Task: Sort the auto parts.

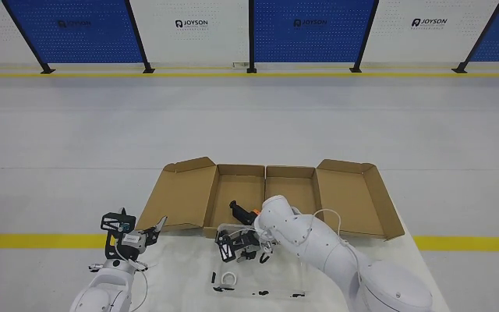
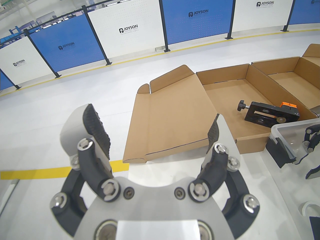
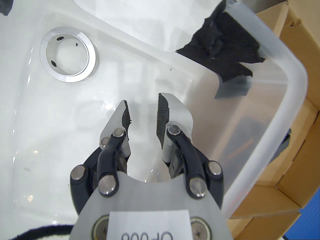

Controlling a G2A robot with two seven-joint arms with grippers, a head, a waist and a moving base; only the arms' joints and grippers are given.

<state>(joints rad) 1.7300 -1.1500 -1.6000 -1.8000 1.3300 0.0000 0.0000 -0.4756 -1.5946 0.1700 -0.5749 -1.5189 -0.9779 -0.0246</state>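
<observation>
Firstly, white desk: carries everything listed below.

Two brown cardboard boxes, open, flaps folded outward, side by side at the far edge of the desk: left box, right box.

Clear plastic bin, rounded rim, torn black tape on its corners: stands on the desk just in front of the left box.

Left gripper: fingers spread wide, nothing between them. It hangs above the desk's left end, near the left box's outer flap and well apart from the bin.

Right gripper: down inside the bin, fingers parted by a narrow gap, holding nothing.

Black bracket-shaped auto part, with a knobbed screw at one end and an orange block at the other: lies flat on the floor of the left box.

Silver metal ring, short and wide, small holes in its wall: rests on the bin floor, near the right gripper but apart from its fingertips.
</observation>
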